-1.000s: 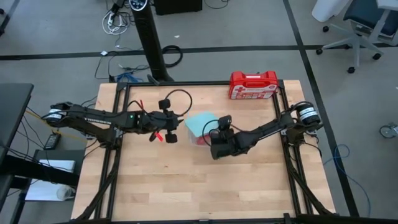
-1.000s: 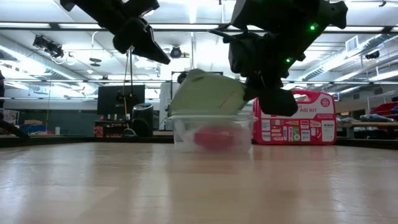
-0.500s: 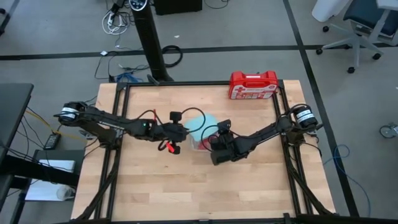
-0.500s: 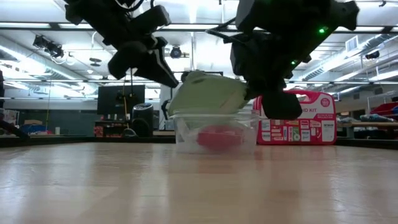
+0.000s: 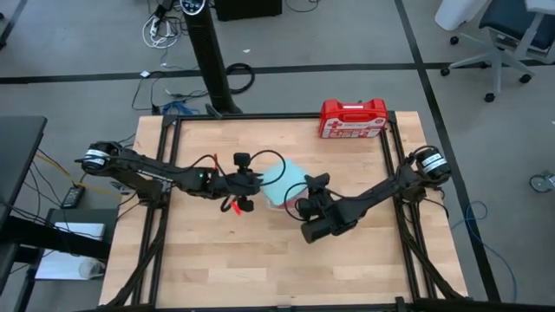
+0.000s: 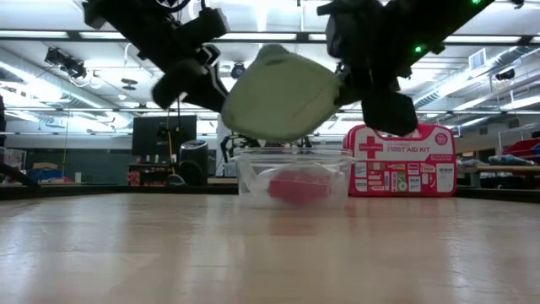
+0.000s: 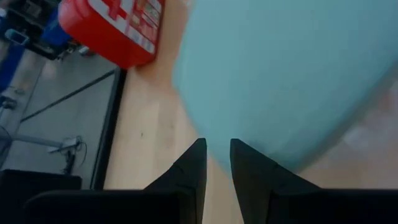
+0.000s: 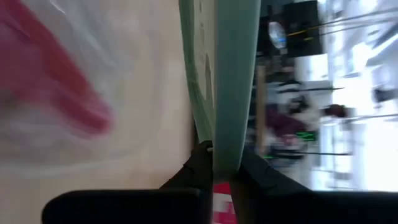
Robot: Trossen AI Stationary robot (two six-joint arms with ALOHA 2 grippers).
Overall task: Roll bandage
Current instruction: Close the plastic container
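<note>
Wooden table [image 5: 260, 260], workshop behind; first-aid case [image 5: 353, 119] at far edge. Clear container [image 6: 294, 179] at centre holds the bandage [image 6: 297, 187]: bright red, bunched, not rolled. Right gripper [image 8: 225, 168] pinches the pale blue lid [image 6: 280, 93], raised clear. Left gripper [image 7: 216, 163] beside the lid, fingers nearly closed, empty. Step: uncovering; next, lift out the bandage
</note>
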